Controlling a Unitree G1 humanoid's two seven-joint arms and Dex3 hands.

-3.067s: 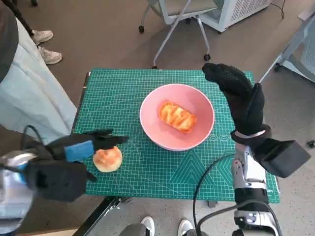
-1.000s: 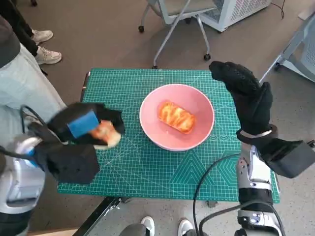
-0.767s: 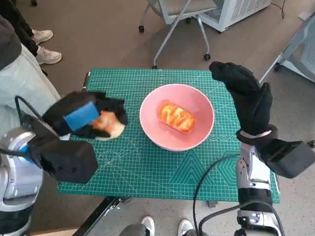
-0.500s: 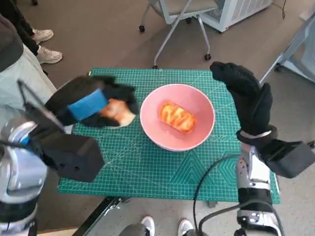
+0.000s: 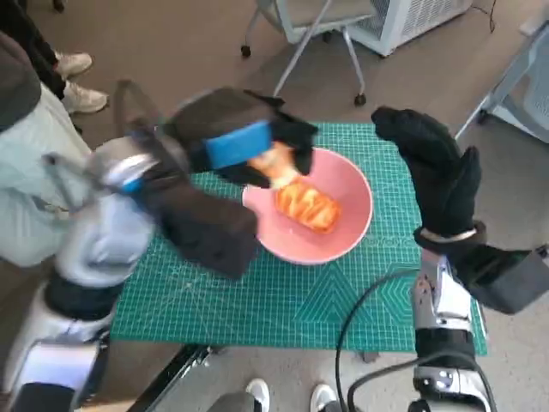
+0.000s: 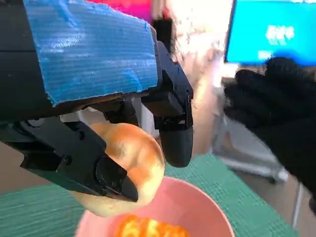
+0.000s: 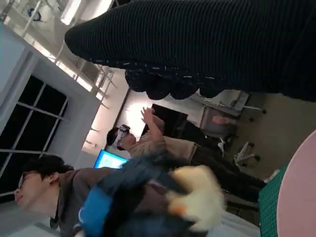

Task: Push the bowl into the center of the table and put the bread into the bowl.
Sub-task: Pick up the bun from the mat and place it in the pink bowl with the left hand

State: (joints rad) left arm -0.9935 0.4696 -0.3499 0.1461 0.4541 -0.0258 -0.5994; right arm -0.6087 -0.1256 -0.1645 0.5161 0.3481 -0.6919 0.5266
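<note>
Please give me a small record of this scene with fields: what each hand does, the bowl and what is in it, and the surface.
left hand: holds a round bread roll above the bowl's rim
right hand: raised beside the bowl, holds nothing
bowl: pink, near the mat's middle
in bowl: one glazed bread
surface: green cutting mat

Round pink smooth plastic-looking bowl (image 5: pixel 343 225): slight sheen. Golden bread roll (image 6: pixel 129 165) above bowl: soft glazed crust. Green gridded cutting mat (image 5: pixel 283 296) under bowl: matt. Right hand (image 5: pixel 433 176) beside bowl: black knit cloth, rough.
</note>
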